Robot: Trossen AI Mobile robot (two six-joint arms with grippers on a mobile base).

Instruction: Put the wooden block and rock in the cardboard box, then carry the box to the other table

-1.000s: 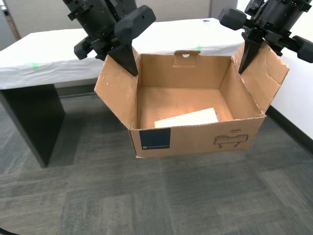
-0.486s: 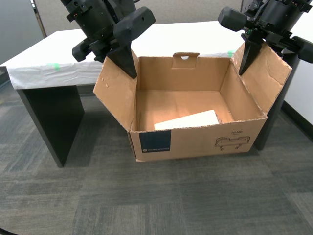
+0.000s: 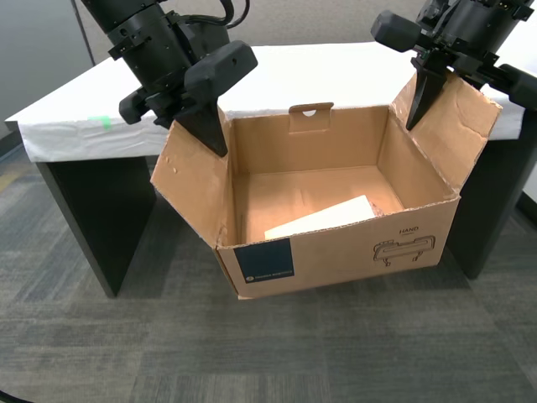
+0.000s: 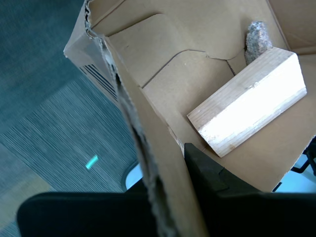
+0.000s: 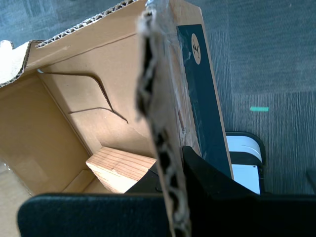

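The cardboard box (image 3: 336, 252) hangs above the carpet, held by both side flaps. My first gripper (image 3: 205, 126) is shut on the flap at the exterior view's left; in the first wrist view my first gripper (image 5: 170, 173) pinches that flap's torn edge beside the dark teal label (image 5: 200, 94). My second gripper (image 3: 417, 96) is shut on the flap at the exterior view's right, also seen as my second gripper (image 4: 168, 173). The wooden block (image 3: 323, 217) (image 4: 249, 101) (image 5: 121, 168) lies on the box floor. The rock (image 4: 257, 37) sits just beyond it, hidden in the exterior view. The table (image 3: 336, 67) stands right behind the box.
The table's cover carries a green tape mark (image 3: 101, 122), and dark legs (image 3: 92, 210) stand at both ends. Grey carpet (image 3: 252, 353) lies under the box. A white part of the robot's base (image 5: 244, 158) shows below the box.
The camera has moved, so the table now sits squarely behind the box. The box stays gripped by both flaps and has tilted slightly, lower at the exterior view's left.
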